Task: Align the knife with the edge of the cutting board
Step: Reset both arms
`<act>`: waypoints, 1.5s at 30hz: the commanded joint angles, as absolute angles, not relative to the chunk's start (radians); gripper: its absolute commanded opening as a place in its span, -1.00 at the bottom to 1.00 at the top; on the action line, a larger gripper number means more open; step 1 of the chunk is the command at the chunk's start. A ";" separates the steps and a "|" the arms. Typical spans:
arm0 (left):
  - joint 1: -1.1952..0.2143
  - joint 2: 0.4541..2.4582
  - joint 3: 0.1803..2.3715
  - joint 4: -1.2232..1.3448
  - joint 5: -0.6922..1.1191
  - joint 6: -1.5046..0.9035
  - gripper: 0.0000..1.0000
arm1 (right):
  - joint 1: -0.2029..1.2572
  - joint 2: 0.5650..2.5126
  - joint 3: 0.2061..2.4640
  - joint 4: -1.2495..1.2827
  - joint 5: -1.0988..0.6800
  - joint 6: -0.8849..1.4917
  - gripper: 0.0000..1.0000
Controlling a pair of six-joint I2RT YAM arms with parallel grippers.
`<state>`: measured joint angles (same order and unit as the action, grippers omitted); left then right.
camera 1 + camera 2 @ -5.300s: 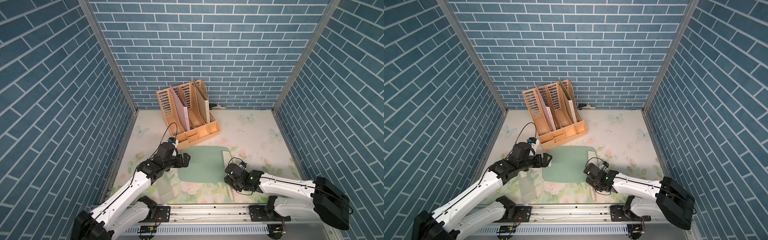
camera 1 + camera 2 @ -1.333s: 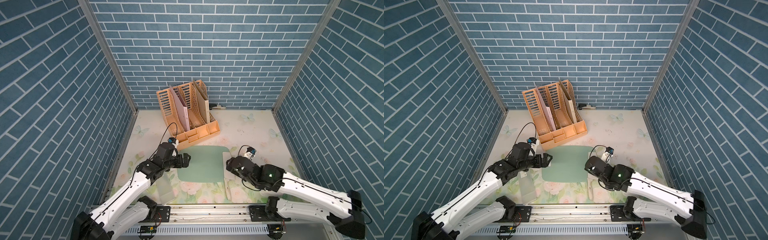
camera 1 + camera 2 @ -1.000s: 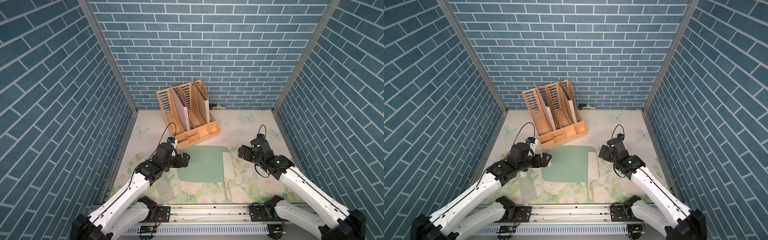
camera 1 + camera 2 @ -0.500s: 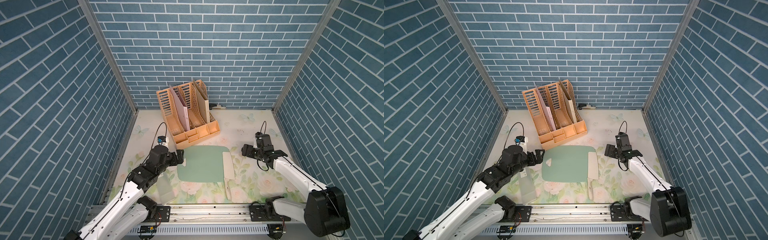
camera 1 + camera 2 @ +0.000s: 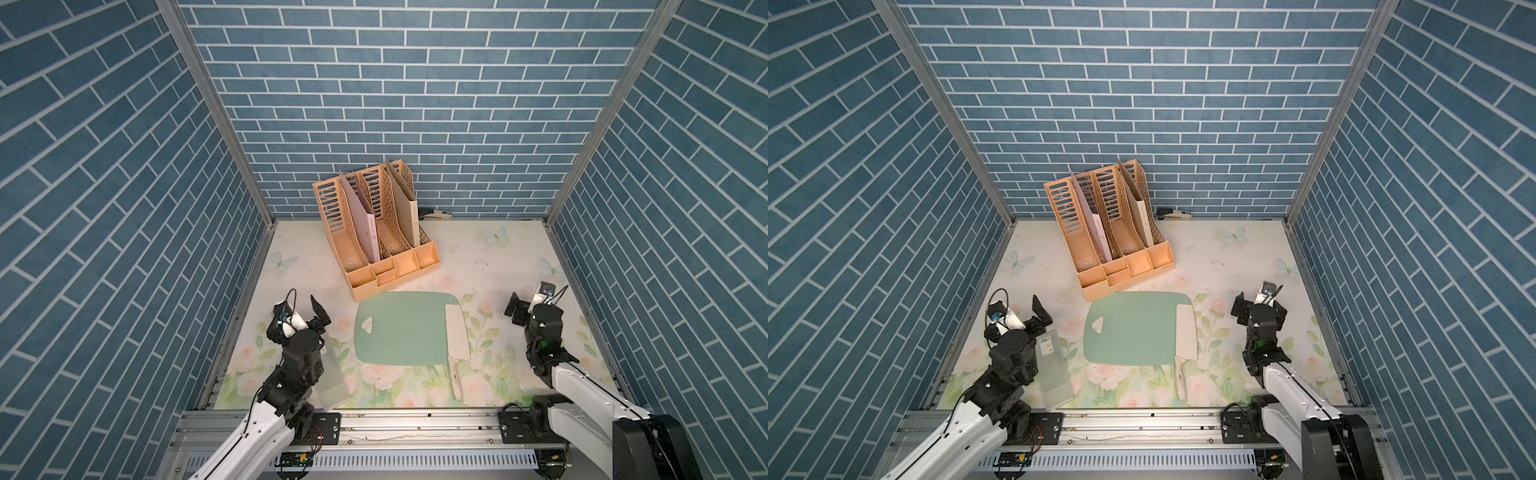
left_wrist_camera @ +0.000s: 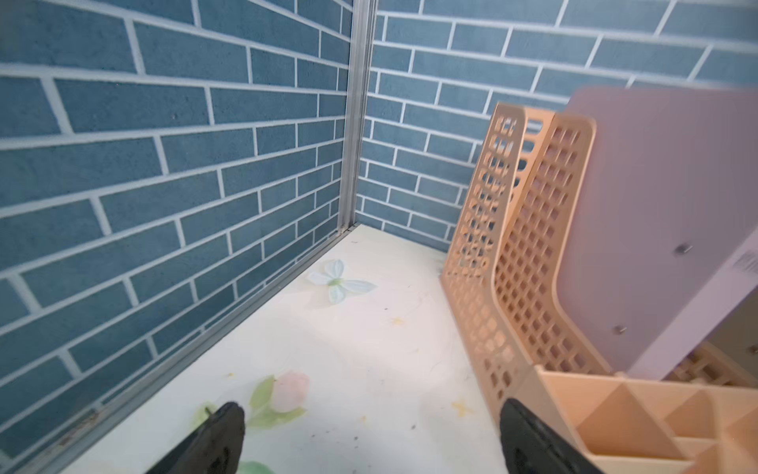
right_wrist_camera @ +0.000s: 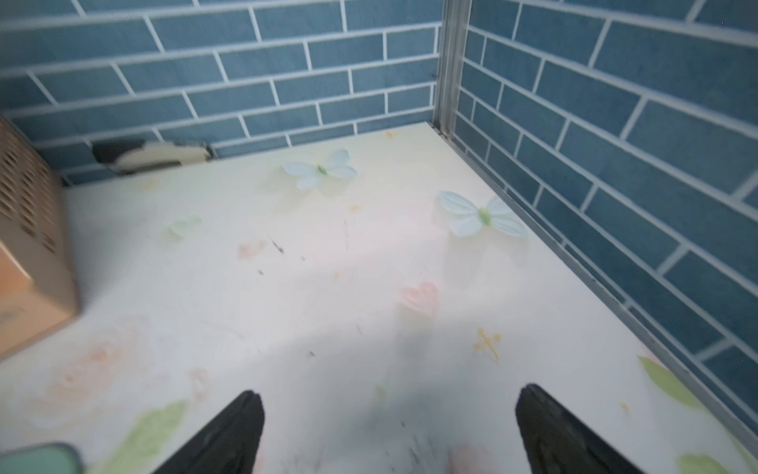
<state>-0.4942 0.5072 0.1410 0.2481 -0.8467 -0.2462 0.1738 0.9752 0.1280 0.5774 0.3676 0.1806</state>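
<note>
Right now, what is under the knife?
The knife has its blade on the cutting board, along one short edge; its handle rests on the table. The board beneath the blade is hidden.

I see an orange file rack [image 5: 395,266] standing on the floral surface [image 5: 490,257] near the back wall, a pink folder [image 5: 363,224] and a beige folder [image 5: 409,216] in its slots, a stapler [image 5: 436,215] behind it, and a translucent barcode-labelled box [image 5: 1054,370] lying flat at my near left

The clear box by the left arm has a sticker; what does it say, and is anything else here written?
Clear box, white barcode sticker: print too small to read.
Pink folder, striped label at its edge: blurred, unreadable.
No other words, brands or numbers show.
</note>
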 commanded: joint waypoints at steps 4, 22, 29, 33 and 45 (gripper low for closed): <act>-0.322 0.813 0.090 0.717 -0.577 -0.064 0.99 | 0.120 1.105 0.086 0.998 0.379 0.017 0.99; 0.000 1.515 0.164 1.369 -0.092 -0.045 0.99 | -0.004 1.268 0.127 1.173 0.073 -0.064 0.82; -0.045 1.528 0.195 1.330 -0.166 -0.017 0.99 | -0.006 1.528 0.139 1.436 -0.030 0.003 0.99; -0.045 1.528 0.192 1.340 -0.166 -0.017 0.99 | -0.006 1.530 0.213 1.282 -0.070 -0.015 0.99; -0.046 1.526 0.196 1.334 -0.165 -0.017 0.99 | 0.006 1.533 0.211 1.304 -0.069 -0.025 1.00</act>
